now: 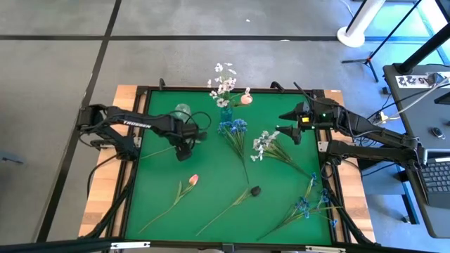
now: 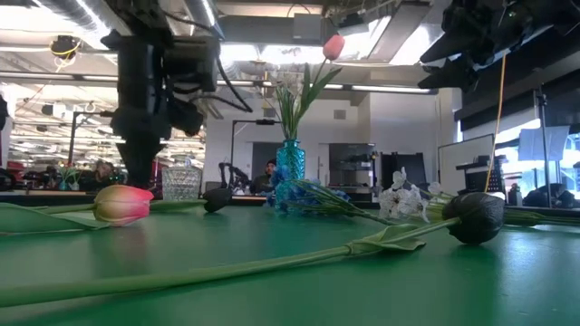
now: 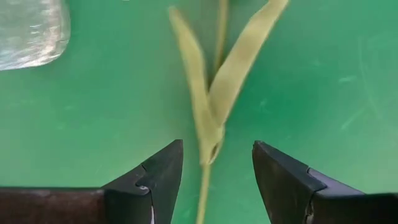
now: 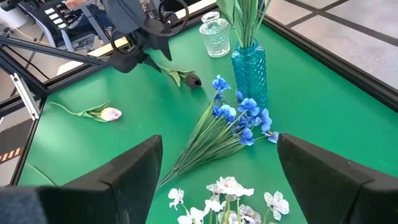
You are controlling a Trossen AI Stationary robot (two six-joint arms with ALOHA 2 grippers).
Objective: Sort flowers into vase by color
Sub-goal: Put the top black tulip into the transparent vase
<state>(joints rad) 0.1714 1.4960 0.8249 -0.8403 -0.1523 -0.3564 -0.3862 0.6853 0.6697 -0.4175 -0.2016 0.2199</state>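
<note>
My left gripper (image 3: pixel 217 177) is open and points down over a dark tulip lying on the green mat. Its fingers stand on either side of the stem and leaves (image 3: pixel 210 118) without touching them. The dark bud (image 4: pixel 194 79) lies just beyond the gripper (image 1: pixel 184 145). My right gripper (image 4: pixel 217 180) is open and hovers above the mat's far right part (image 1: pixel 294 125). A blue vase (image 1: pixel 226 112) holds white sprays and a pink tulip (image 1: pixel 246 98). A clear glass vase (image 1: pixel 183 111) stands beside it.
Lying on the mat are a pink tulip (image 1: pixel 193 180), a second dark tulip (image 1: pixel 256 190), a blue cluster (image 1: pixel 233 128) at the blue vase's foot, a white spray (image 1: pixel 266 144) and more blue flowers (image 1: pixel 309 204). A black frame (image 1: pixel 133 140) rims the mat.
</note>
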